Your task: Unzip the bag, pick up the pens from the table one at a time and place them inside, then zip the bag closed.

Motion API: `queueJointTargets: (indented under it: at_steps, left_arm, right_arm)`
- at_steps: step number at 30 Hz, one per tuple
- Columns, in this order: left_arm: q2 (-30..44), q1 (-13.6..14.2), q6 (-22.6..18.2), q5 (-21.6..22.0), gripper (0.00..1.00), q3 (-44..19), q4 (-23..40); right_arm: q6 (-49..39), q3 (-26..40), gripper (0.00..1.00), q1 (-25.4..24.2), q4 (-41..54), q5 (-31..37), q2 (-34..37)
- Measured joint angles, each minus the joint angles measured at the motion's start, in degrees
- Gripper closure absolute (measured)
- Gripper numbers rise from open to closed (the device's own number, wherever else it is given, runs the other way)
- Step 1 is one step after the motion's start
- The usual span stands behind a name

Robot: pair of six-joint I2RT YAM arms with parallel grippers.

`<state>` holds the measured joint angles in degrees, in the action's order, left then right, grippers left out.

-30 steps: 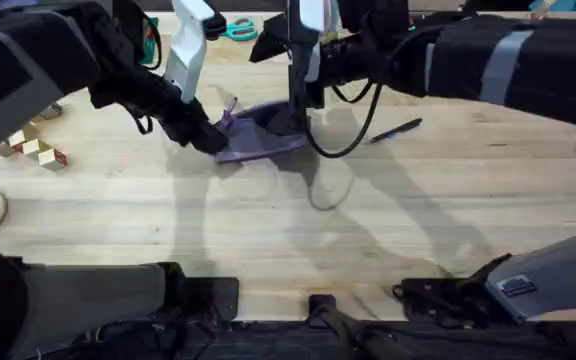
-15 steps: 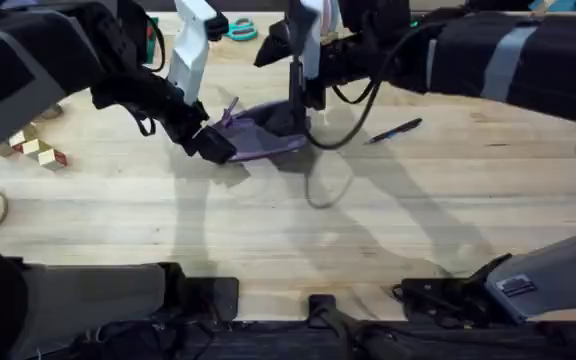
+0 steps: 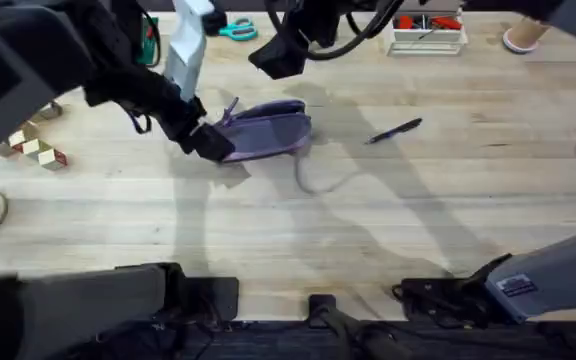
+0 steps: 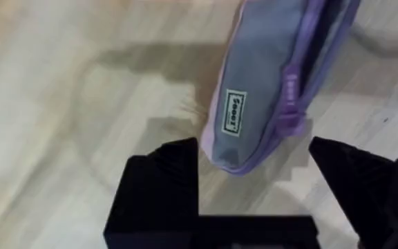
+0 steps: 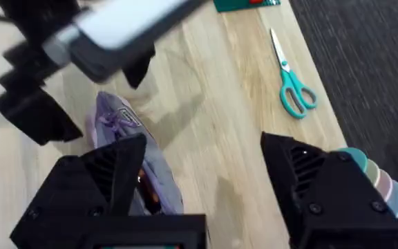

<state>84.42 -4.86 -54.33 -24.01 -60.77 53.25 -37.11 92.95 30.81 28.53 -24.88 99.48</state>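
Lettering on a small white tag [image 4: 235, 120] sewn to the bag [image 3: 264, 129] can be made out in the left wrist view; the tag sits on the grey-lavender side panel, beside a purple zipper pull [image 4: 290, 111]. The bag lies on the table [image 3: 388, 230] toward its far edge, left of the middle, long axis roughly along that edge. The left arm reaches in from the left side and angles down to the bag's left end, where the left gripper [image 3: 208, 141] stands with its black fingers [image 4: 163, 181] spread, one on each side of the bag's rounded end, the fabric between them and not squeezed. The right arm crosses high over the far edge, and the right gripper [image 3: 280, 55] hangs above the table just beyond the bag, clear of it; its fingers [image 5: 109, 181] are spread wide with nothing between them. In the right wrist view the bag's top seems parted, with something reddish inside, but what it is cannot be told. The pen [image 3: 395, 131] lies on the bare wood to the right of the bag, well apart from both grippers. Scissors [image 5: 292, 81] with teal handles rest near the far edge.
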Motion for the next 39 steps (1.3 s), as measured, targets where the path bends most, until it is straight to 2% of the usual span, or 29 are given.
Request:
queueJointTargets:
  at_steps: [8,13,34,35,39]
  left_arm:
    - [-13.1,0.0,-0.2,-0.1,0.007,-3.1,0.2]
    - [-18.5,0.0,-0.2,-0.2,0.007,-3.1,1.3]
    - [-20.2,0.0,-0.2,-0.2,0.007,-3.1,1.6]
    - [-20.2,0.0,-0.2,-0.2,0.007,-3.1,1.6]
    - [-20.2,0.0,-0.2,-0.2,0.007,-3.1,1.6]
  right_arm:
    - [-0.5,1.1,0.009,0.0,5.3,1.0,0.0]
    - [-0.8,1.1,0.009,0.0,10.1,1.3,0.0]
    - [-4.0,1.1,0.015,0.0,11.8,1.4,0.0]
    - [-4.6,1.1,0.102,0.0,11.4,1.3,0.0]
    - [-6.0,1.1,0.683,0.2,10.9,1.4,0.0]
